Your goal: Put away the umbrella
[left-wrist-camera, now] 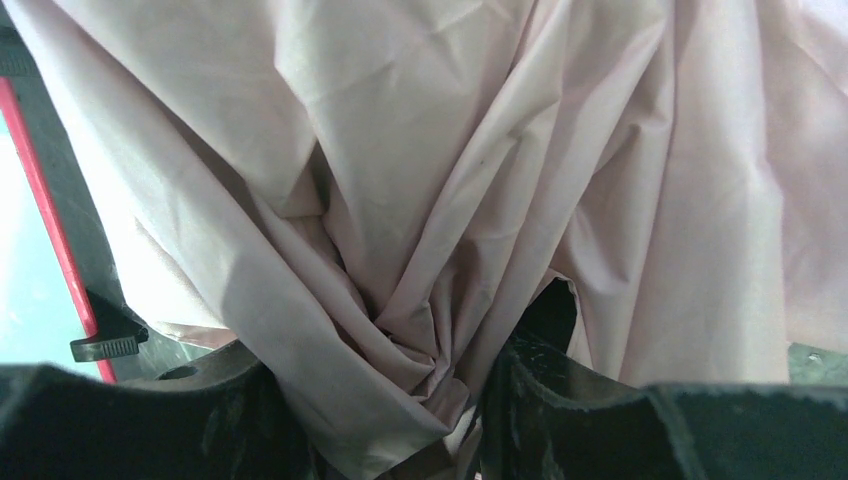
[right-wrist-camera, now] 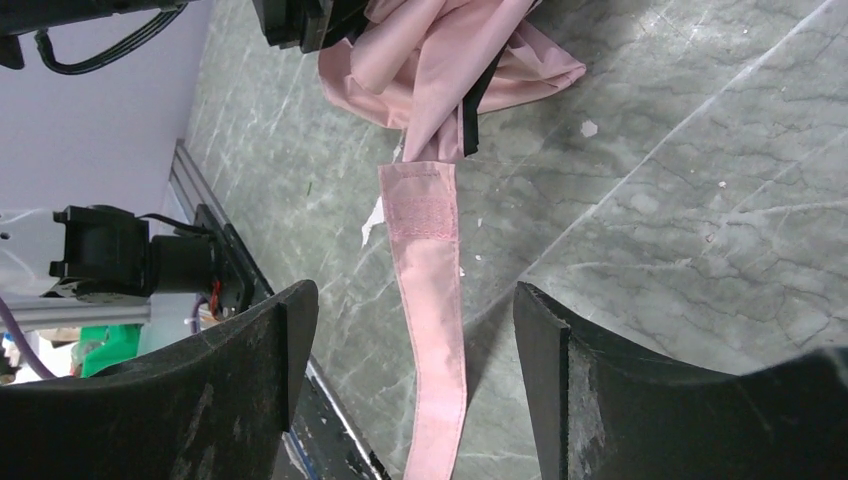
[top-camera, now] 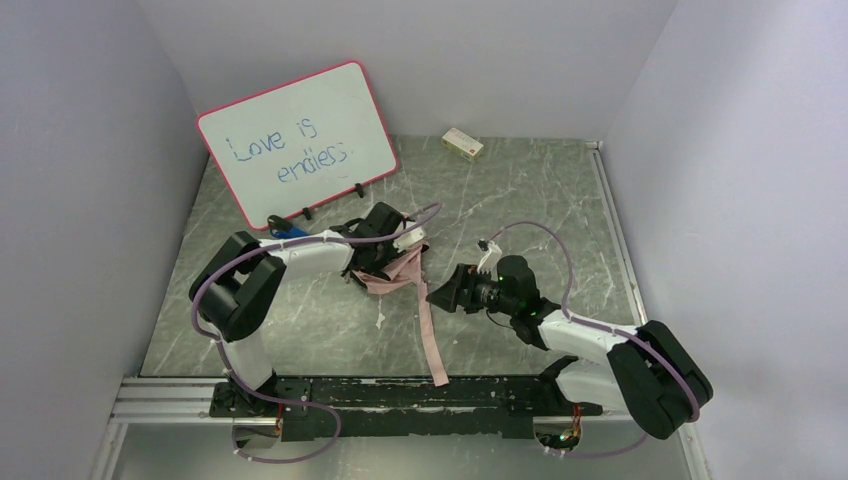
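The umbrella (top-camera: 392,270) lies collapsed as a bunch of pale pink cloth at the table's middle. Its long pink strap (top-camera: 430,335) trails toward the near edge. My left gripper (top-camera: 385,255) is shut on the folds of the umbrella's canopy (left-wrist-camera: 400,200), which fill the left wrist view; the cloth is pinched between the fingers (left-wrist-camera: 560,400). My right gripper (top-camera: 445,292) is open and empty just right of the strap. In the right wrist view the strap (right-wrist-camera: 430,300) lies on the table between its spread fingers (right-wrist-camera: 250,360), below them, untouched. The handle and shaft are hidden.
A pink-framed whiteboard (top-camera: 298,140) leans on the back wall at left, close behind the left gripper. A small cream box (top-camera: 462,144) lies at the back. The rail (top-camera: 400,395) with the arm bases runs along the near edge of the marble table (top-camera: 540,210).
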`<state>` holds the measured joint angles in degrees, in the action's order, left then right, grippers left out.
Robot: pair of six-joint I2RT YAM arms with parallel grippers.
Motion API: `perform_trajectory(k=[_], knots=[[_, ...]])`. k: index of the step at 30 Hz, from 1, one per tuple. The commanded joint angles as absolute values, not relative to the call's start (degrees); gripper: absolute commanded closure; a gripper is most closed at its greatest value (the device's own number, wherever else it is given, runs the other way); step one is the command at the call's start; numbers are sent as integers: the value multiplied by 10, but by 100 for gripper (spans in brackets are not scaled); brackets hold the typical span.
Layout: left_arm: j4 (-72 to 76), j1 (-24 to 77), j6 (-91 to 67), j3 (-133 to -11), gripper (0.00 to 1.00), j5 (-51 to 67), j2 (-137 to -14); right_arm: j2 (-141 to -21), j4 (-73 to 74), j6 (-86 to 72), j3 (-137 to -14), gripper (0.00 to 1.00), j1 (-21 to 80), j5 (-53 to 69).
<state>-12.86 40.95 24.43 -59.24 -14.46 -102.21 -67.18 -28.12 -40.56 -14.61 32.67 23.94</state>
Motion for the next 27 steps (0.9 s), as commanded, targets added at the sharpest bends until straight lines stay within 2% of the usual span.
perform_trajectory(k=[1, 17, 27], knots=[[-121, 422, 238, -591, 95, -162, -1043, -683, -294, -374, -146, 26, 322, 232], [-118, 437, 242, -598, 95, -202, -1059, -714, -314, -328, -151, 27, 322, 287], [-108, 408, 218, -616, 95, -266, -1081, -804, -375, -314, -170, 28, 311, 321]])
